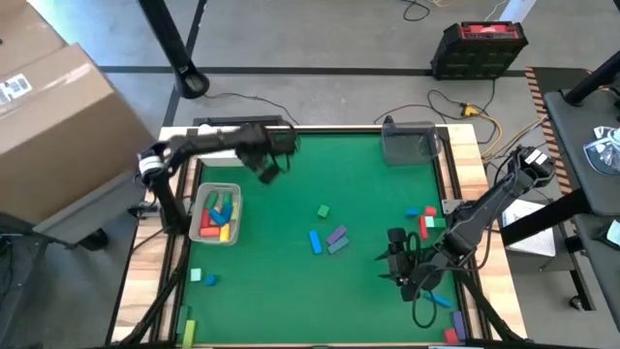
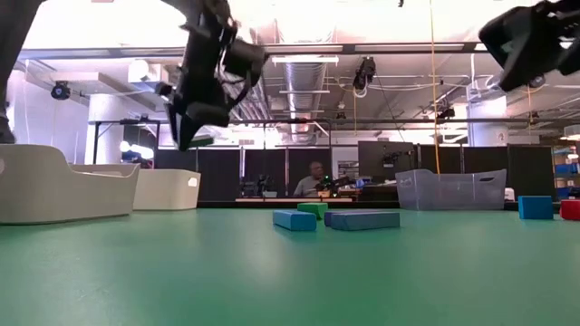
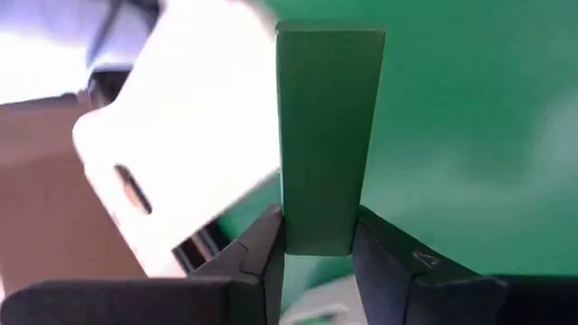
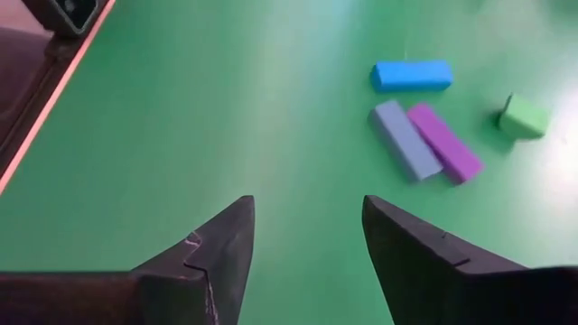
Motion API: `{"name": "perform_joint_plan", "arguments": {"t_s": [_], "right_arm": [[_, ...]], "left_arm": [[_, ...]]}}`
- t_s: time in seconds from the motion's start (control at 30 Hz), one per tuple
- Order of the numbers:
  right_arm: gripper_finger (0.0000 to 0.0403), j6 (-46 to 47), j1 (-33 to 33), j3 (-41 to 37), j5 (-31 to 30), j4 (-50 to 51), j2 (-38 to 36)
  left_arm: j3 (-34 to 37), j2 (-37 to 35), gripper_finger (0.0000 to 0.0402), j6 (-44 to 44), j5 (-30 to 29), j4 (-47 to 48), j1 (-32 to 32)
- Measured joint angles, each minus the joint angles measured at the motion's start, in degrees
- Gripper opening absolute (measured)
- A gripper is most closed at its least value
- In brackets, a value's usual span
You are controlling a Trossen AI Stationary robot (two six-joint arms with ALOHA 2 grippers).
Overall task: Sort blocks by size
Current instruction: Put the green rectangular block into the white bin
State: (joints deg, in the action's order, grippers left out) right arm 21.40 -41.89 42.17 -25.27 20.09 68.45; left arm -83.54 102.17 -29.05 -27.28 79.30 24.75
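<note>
Left gripper (image 3: pixel 318 257) is squeezing a long green block (image 3: pixel 327 135) up in the air, near the white tray (image 1: pixel 203 199) that is holding red, yellow, green and blue blocks (image 1: pixel 219 215). Right gripper (image 4: pixel 307 236) is hanging with fingers apart over the green table (image 1: pixel 291 281), near four loose blocks (image 4: pixel 424 117).

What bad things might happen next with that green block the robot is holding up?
The left claw pinches the long green block only at one end, up in the air, so it might swivel or slip out. The white tray already holds many blocks, so a dropped block might bounce off them. The right claw hangs open near the purple block and might bump it.
</note>
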Motion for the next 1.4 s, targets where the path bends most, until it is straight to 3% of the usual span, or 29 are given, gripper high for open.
{"name": "perform_joint_plan", "arguments": {"t_s": [0.2, 0.53, 1.03, 1.4], "right_arm": [[0.0194, 3.34, -1.29, -0.70, 1.43, 1.02, -0.07], [0.0192, 0.71, -0.96, 1.85, 2.98, 1.12, -2.98], [0.0187, 3.83, -0.72, 3.21, 2.12, 5.15, -13.26], [0.0187, 6.09, -0.68, 3.21, 1.22, 8.16, -14.25]], "left_arm": [[-0.35, 0.00, 0.0087, -3.43, 2.31, -0.31, 14.63], [0.03, 0.81, 0.0088, -2.87, 14.28, -9.43, 25.51], [-1.00, 12.91, 0.0088, 5.22, 22.93, -9.19, 30.23], [-3.24, 17.25, 0.0088, 6.61, 27.15, -9.31, 34.35]]}}
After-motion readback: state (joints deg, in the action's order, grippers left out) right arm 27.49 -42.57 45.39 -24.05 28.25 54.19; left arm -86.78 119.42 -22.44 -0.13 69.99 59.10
